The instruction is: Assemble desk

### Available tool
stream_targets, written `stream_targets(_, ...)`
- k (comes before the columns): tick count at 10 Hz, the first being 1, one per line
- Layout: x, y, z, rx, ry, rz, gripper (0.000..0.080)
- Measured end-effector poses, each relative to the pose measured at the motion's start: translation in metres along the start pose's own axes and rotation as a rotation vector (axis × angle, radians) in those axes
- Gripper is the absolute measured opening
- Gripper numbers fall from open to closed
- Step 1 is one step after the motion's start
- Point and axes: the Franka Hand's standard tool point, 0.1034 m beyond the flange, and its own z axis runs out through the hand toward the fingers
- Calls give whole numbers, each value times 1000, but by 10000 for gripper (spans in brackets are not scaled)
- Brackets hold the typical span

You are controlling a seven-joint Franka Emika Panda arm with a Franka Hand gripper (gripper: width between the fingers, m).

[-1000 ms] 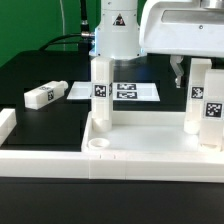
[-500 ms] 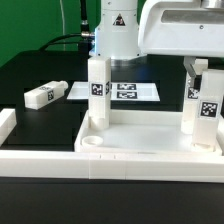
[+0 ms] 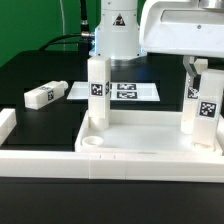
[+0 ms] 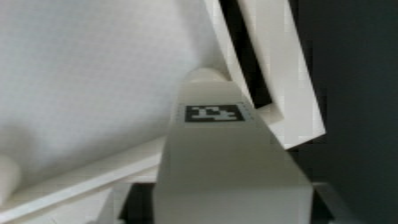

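Since the wrist cam is basically all leg, I'm going mostly by the exterior view. The tabletop (image 3: 150, 152) sits at the front of the black table (image 3: 45, 125), tray side up, w/ one round socket (image 3: 95, 143) showing at its near corner on the exterior view's left, nothing in it. A standing leg (image 3: 98, 88) is upright at the far corner on that same side, tag facing the cam. Can't tell if it's fully seated tbh.

The gripper (image 3: 197, 68) is over on the exterior view's right, clamped on the top end of the held leg (image 3: 205, 110). That leg is more or less upright, its bottom end down inside the tabletop at the right-hand end. The foot shows above the front wall, at the near corner socket, but no idea if it's fully in.

In the wrist view the held leg fills the whole gap between the dark fingers (image 4: 135, 205), no daylight either side, tag on its face, white tray behind it.

Other stuff: a loose leg (image 3: 45, 95) lies flat on the table on the exterior view's left, well apart from the tabletop, near the end of the marker board (image 3: 128, 91). The marker board lies behind the standing leg. A white border bar (image 3: 6, 125) is at the left edge, and the robot base (image 3: 118, 30) at the back.
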Motion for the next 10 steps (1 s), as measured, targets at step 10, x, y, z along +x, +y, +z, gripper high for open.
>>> stream_targets(10, -7, -6, 2, 93, -7, 929, 292)
